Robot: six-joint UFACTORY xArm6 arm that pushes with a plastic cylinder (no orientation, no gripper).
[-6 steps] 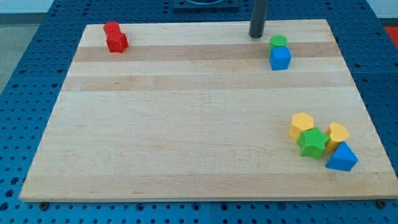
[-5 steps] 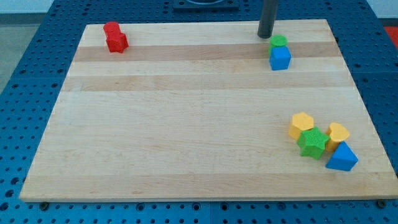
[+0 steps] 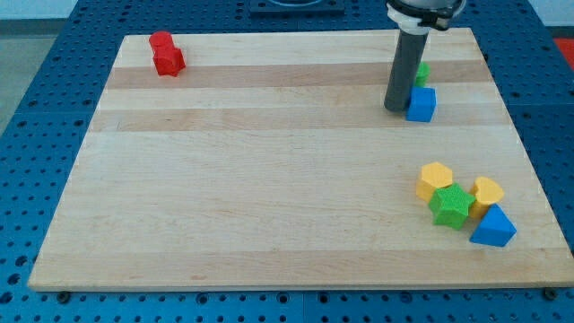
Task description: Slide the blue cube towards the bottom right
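Jaws are missing on this arm; it ends in a dark rod that grips nothing, and my tip (image 3: 395,109) sits on the counter (image 3: 269,179) touching the blue cube's (image 3: 421,104) left side, near the view's top right. A green block (image 3: 421,72) peeks out just behind the rod. Two yellow blocks (image 3: 435,179) (image 3: 487,192), a green star-like block (image 3: 450,205) and a blue wedge (image 3: 492,226) cluster at bottom right. Two red blocks (image 3: 167,54) sit at top left.
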